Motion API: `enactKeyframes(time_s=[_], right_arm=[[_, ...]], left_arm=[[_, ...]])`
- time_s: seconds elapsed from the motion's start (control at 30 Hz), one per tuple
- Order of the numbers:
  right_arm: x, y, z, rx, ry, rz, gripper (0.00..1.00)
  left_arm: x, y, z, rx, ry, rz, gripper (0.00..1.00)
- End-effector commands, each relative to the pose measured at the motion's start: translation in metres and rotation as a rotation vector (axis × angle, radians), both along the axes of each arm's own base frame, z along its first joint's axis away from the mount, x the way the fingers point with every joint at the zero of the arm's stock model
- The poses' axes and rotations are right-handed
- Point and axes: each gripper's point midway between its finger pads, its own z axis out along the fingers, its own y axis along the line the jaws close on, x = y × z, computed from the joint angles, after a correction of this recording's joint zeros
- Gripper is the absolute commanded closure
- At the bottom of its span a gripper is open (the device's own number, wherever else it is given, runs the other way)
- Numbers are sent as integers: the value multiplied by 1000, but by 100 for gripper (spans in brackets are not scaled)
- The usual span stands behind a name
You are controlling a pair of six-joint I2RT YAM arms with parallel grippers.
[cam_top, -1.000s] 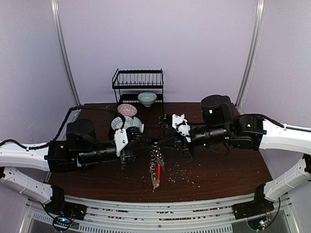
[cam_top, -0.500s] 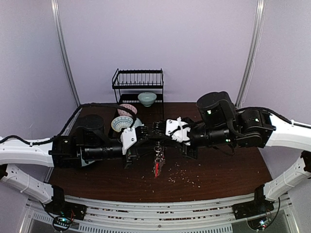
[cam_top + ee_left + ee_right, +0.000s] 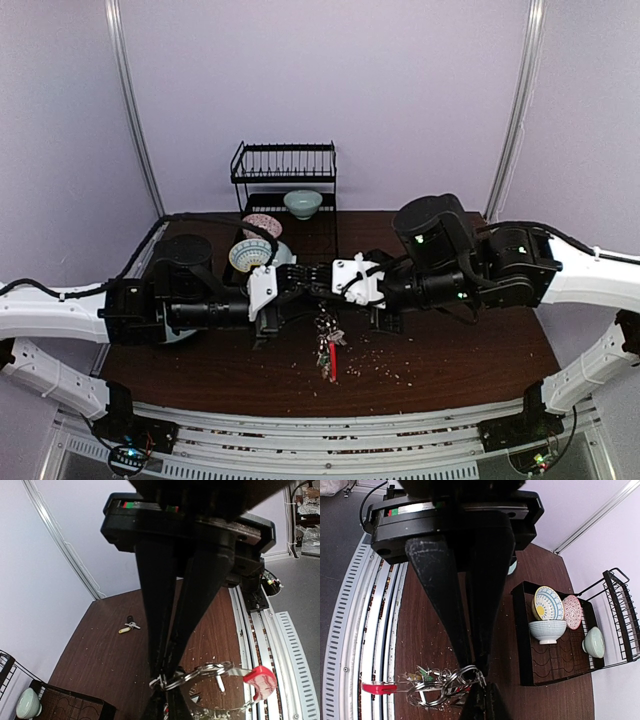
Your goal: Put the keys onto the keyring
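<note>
The keyring [image 3: 327, 348] hung above the middle of the counter [image 3: 450, 360], its ring pinched by the clenched left fingers [image 3: 155, 630] and right fingers [image 3: 440, 605]; loose keys [image 3: 127, 626] lay well apart, apparently not yet threaded.

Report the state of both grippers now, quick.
Left gripper: shut, fingers pinching the keyring.
Right gripper: shut, fingers pinching the same keyring.

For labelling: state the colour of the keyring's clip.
Red. The clip shows best in the left wrist view.
</note>
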Motion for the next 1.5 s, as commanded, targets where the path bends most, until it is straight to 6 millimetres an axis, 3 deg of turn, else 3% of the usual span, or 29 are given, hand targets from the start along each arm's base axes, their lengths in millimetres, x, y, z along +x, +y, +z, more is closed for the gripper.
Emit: enactKeyframes(time_s=[0.0,0.1,0.3,0.47,0.57,0.67,1.0,1.23,1.47], right_arm=[[1,5,25,64,-31,-6,100],[2,3,26,63,-39,-10,100],[2,0,27,69,-51,-14,100],[1,1,26,72,-47,-10,100],[0,1,30,87,-48,-4,100],[0,2,32,93,-49,-2,100],[-2,5,30,95,-44,12,100],[-3,6,33,109,-45,22,100],[-4,8,29,101,-38,28,100]], left_arm=[[4,1,19,-45,-30,19,87],[0,4,19,-40,-49,2,71],[-14,21,27,-42,-135,-63,67],[0,30,34,-53,-157,-9,69],[17,24,35,-58,-124,65,76],[11,12,28,-38,-72,11,78],[2,6,27,-70,-29,-44,74],[15,5,26,-67,-25,27,87],[16,5,27,-75,-19,32,86]])
